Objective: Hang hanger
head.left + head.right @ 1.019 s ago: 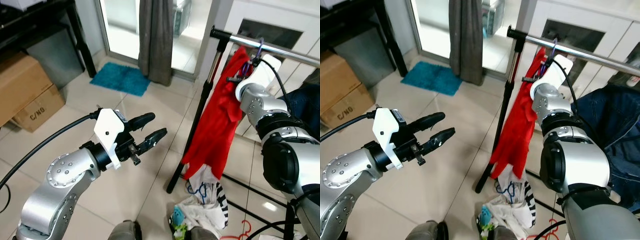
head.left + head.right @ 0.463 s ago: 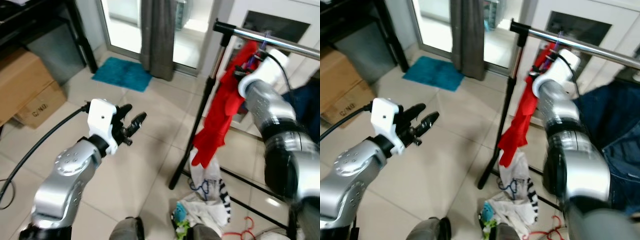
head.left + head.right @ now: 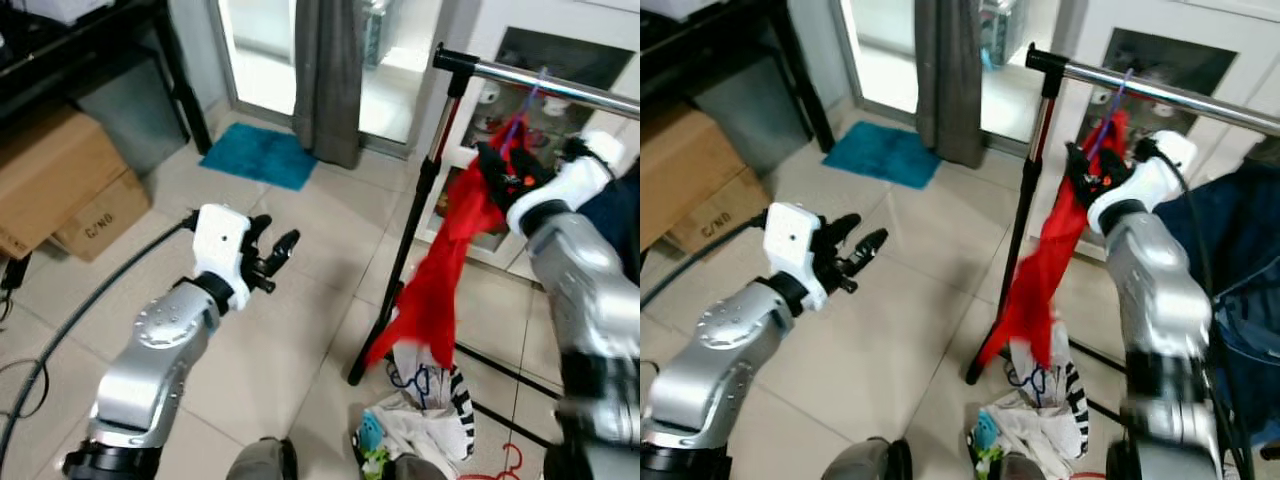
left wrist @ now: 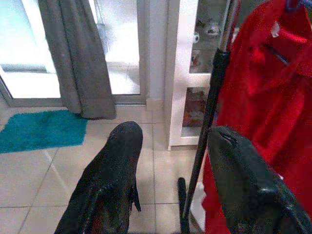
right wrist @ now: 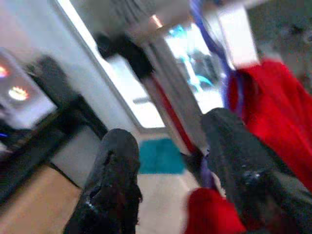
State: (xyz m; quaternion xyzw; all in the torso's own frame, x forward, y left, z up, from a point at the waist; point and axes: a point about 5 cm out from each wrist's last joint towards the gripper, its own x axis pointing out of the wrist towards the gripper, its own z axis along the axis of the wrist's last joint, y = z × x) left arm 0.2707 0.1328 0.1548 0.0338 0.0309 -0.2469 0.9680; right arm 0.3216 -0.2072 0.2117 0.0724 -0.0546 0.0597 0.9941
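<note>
Already the purple hanger (image 3: 1108, 115) hooks over the chrome rail (image 3: 1160, 93), its red shirt (image 3: 1055, 255) drooping limp just beside the right gripper (image 3: 1092, 170), whose fingers stand parted and empty. Light and stiff, it seems best held at the neck. Left gripper (image 3: 855, 255) hovers open over bare tile, well apart.

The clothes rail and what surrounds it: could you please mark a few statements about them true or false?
1. A red garment hangs from the metal rail. True.
2. The right gripper is beside the floor mat. False: it is up by the garment's top, just under the rail.
3. The left gripper has its jaws open and holds nothing. True.
4. The floor mat is yellow. False: it is teal.
5. Clothes lie heaped on the floor below the garment. True.
</note>
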